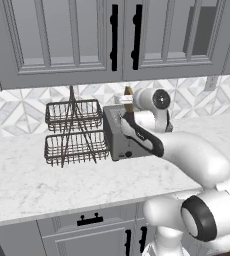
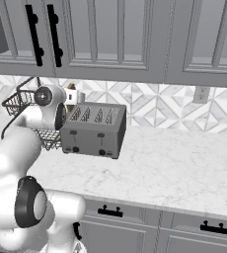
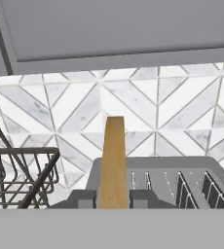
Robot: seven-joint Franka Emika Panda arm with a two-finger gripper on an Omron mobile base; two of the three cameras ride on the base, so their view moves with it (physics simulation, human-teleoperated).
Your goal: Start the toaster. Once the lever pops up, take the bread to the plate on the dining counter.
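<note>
Now lowering: gripper [image 3: 112, 199] clamped on the bread [image 3: 113, 160], seemingly clear of the toaster [image 2: 93, 129] (rack [image 1: 76, 132] at nine o'clock); next, seat it in a slot.

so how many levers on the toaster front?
2. On the toaster front in the right base view: left lever, right lever. The arm covers most of that face in the left base view.

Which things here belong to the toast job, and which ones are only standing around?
Job:
- toaster
- bread, gripped edge-on by the end effector

Standing around:
- wire basket rack
- wall outlet
- upper cabinets
</note>
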